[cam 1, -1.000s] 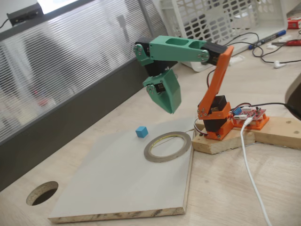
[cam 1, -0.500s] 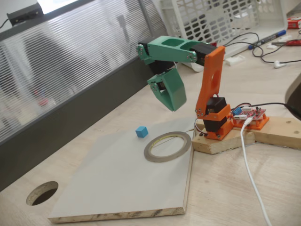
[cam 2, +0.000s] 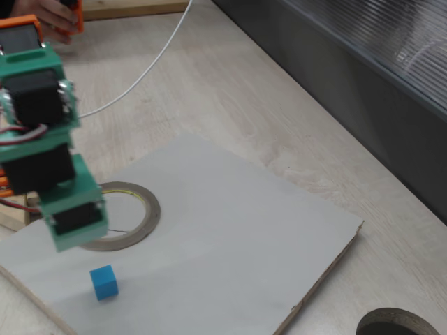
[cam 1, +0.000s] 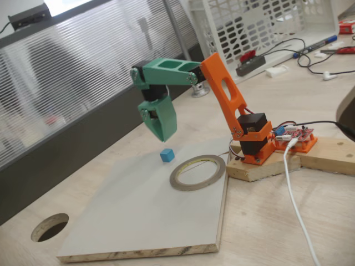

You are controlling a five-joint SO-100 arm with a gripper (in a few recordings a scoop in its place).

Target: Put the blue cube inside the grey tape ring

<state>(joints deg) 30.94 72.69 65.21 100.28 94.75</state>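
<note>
Fixed view: blue cube (cam 1: 166, 154) lies just below the jaws, untouched.

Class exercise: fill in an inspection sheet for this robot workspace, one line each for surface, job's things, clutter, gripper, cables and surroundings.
Surface: pale board lying on a wooden desk.
Job's things: blue cube on the board, outside the grey tape ring, which lies flat beside it.
Clutter: pens and small items at the desk's far end; round hole in the desk.
Gripper: green gripper hovers above the cube, holding nothing; jaw state unclear.
Cables: white cable runs across the desk from the arm's base.
Surroundings: ribbed translucent panel, white basket.
</note>
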